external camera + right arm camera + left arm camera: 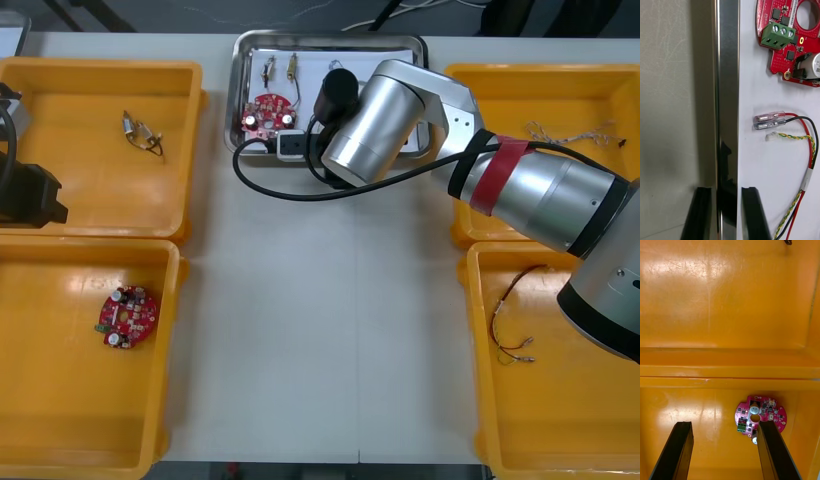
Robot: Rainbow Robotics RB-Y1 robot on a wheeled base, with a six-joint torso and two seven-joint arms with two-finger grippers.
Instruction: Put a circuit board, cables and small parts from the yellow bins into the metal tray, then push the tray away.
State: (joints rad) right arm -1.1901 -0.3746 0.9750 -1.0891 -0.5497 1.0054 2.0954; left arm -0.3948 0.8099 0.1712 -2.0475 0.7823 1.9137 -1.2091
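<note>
**Right gripper (727,189) at the tray (240,60), before the push.** The fingers (702,210) straddle the tray's rim (728,93). They stand narrow, about the rim's width apart. One finger is inside the tray and the other is outside it, over the table. The rim's long axis runs straight through the gap between them. This is the near edge of the tray.

Inside the tray lie the board (267,113), a cable (805,150) and small parts (280,70), so loading looks done.

The left gripper (724,423) waits well to the tray's left, fingers wide, so the right arm is the nearer.
</note>
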